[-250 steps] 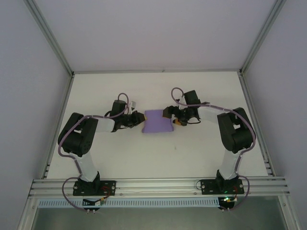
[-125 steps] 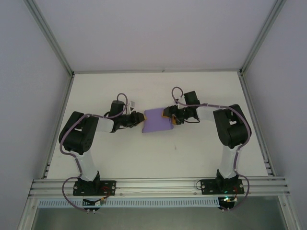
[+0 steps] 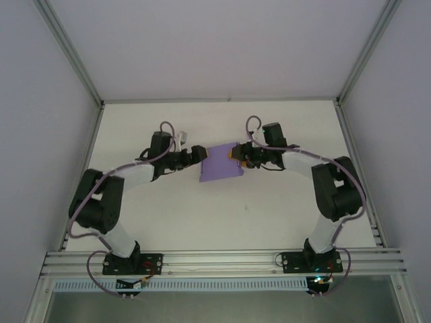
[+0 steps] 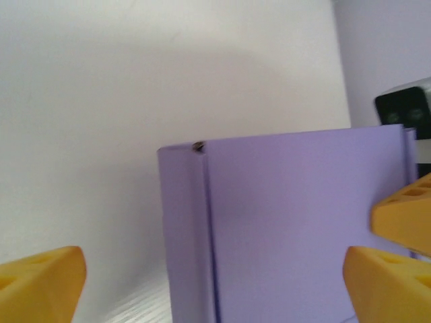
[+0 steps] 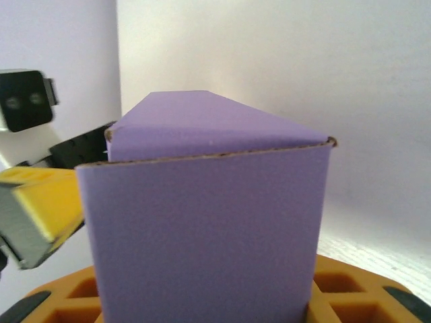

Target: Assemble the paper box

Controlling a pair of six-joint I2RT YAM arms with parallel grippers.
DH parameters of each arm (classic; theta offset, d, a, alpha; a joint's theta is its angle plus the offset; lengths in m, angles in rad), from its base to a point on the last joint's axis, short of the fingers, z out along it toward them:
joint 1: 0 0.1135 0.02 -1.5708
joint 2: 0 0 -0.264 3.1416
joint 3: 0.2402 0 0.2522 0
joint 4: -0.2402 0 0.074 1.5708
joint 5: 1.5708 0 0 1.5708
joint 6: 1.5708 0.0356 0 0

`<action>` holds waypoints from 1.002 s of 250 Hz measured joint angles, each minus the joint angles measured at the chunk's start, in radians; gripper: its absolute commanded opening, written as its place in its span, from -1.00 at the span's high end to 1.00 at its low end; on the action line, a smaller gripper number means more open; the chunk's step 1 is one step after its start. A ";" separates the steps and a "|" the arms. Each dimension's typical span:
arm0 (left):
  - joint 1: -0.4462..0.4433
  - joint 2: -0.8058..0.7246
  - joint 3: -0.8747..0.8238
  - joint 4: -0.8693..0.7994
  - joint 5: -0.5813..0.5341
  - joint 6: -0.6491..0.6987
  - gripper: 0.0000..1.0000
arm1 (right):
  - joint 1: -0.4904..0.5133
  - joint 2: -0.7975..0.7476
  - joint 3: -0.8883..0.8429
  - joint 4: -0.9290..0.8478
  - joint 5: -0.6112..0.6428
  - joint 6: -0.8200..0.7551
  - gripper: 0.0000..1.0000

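The paper box [image 3: 221, 163] is a lavender, folded card shape in the middle of the white table, tilted slightly. My right gripper [image 3: 237, 153] is at its right end and is shut on it. In the right wrist view the paper box [image 5: 202, 222] stands between my orange fingers [image 5: 350, 289], brown cut edge up. My left gripper [image 3: 197, 153] is at the box's left end, open wide. In the left wrist view its yellow fingertips [image 4: 40, 282] sit far apart either side of the paper box [image 4: 289, 222], not touching it.
The white table [image 3: 222, 215] is bounded by grey walls and aluminium posts [image 3: 67, 50]. The aluminium rail [image 3: 222, 259] carrying both arm bases runs along the near edge. The right gripper's yellow finger [image 4: 404, 208] shows at the box's far end in the left wrist view.
My left gripper has opened and let go of the box's left end. My right gripper has closed on the right end. The box has shifted slightly toward the back and tilted.
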 measured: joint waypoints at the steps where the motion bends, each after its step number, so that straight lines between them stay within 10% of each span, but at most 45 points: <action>1: -0.001 -0.005 0.001 -0.002 -0.002 0.003 -1.00 | 0.000 -0.003 -0.001 0.000 0.002 0.000 0.29; 110: -0.294 -0.504 0.046 -0.120 -0.392 0.589 -1.00 | -0.067 -0.409 -0.013 -0.261 0.217 0.017 0.21; 251: -0.633 -0.253 0.191 -0.278 -0.716 1.310 -1.00 | -0.284 -0.324 0.138 -0.690 -0.037 0.248 0.24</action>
